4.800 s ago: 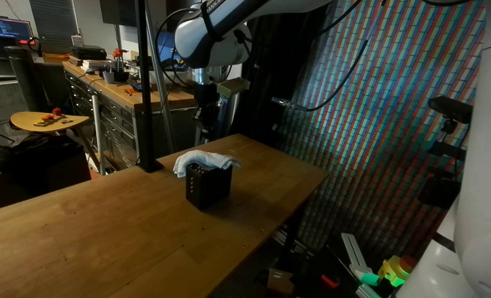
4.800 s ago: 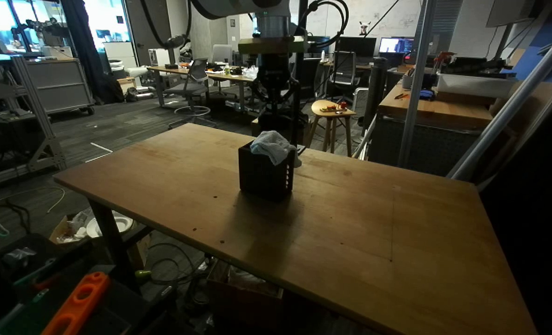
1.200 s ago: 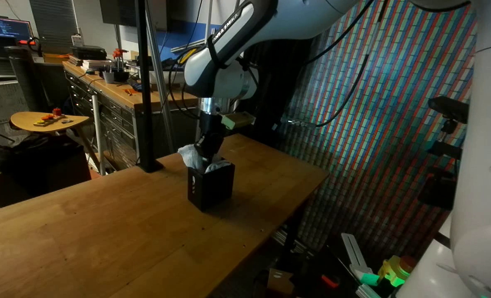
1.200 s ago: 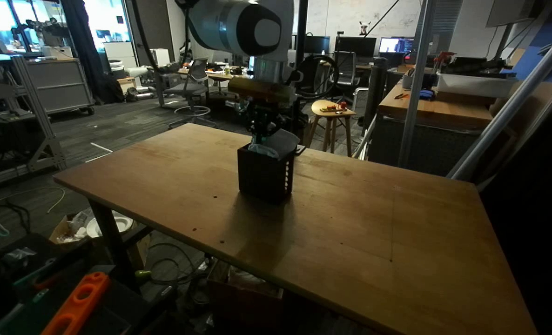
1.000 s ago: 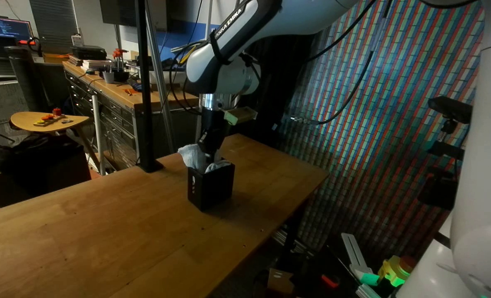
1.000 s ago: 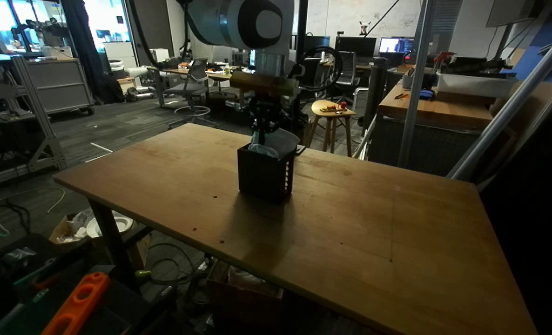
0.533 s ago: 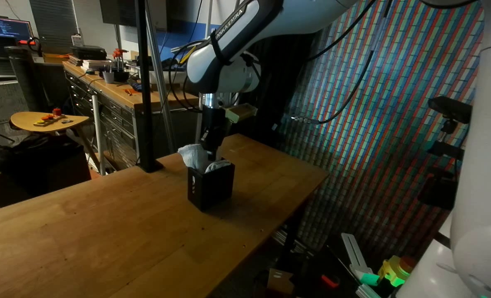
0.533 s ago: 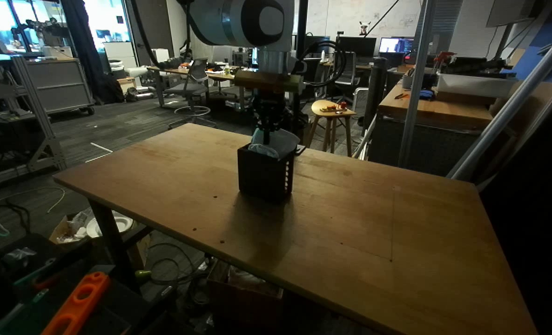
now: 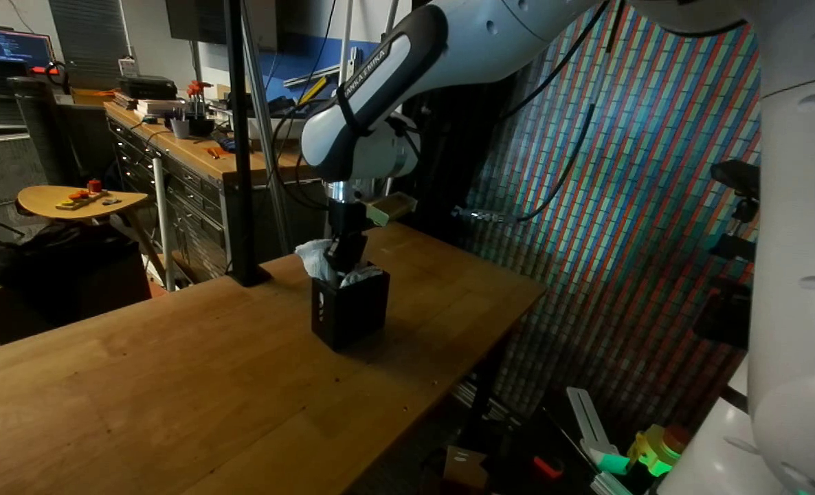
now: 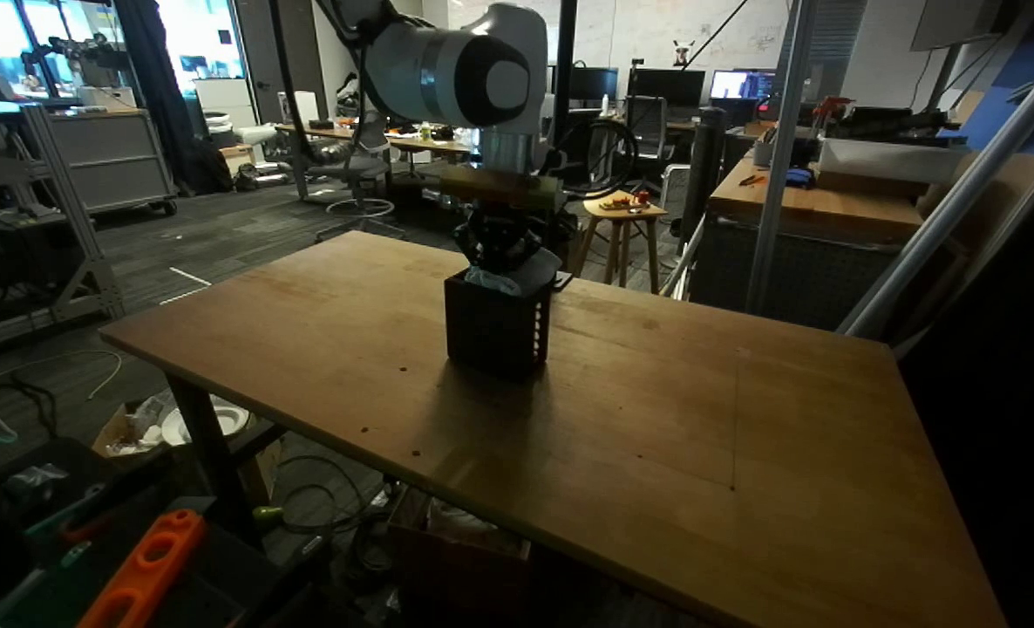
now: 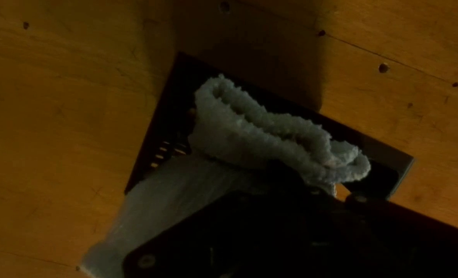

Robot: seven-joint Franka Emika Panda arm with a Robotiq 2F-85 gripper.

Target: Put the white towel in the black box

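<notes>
Tool [image 9: 339, 273] now lower, pressed together; white towel [image 11: 233, 139] partly inside black box [image 9: 350, 313], end sticking out.

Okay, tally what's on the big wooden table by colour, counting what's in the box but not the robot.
Black: 2 (black box, upright black post)
White: 1 (white towel, partly in the black box, partly sticking out over its rim)
Total: 3

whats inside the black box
Partly inside the black box is the white towel, one end sticking out, with the gripper between its raised parts. The towel's lower part is covered, and the box's bottom can't be seen.
</notes>
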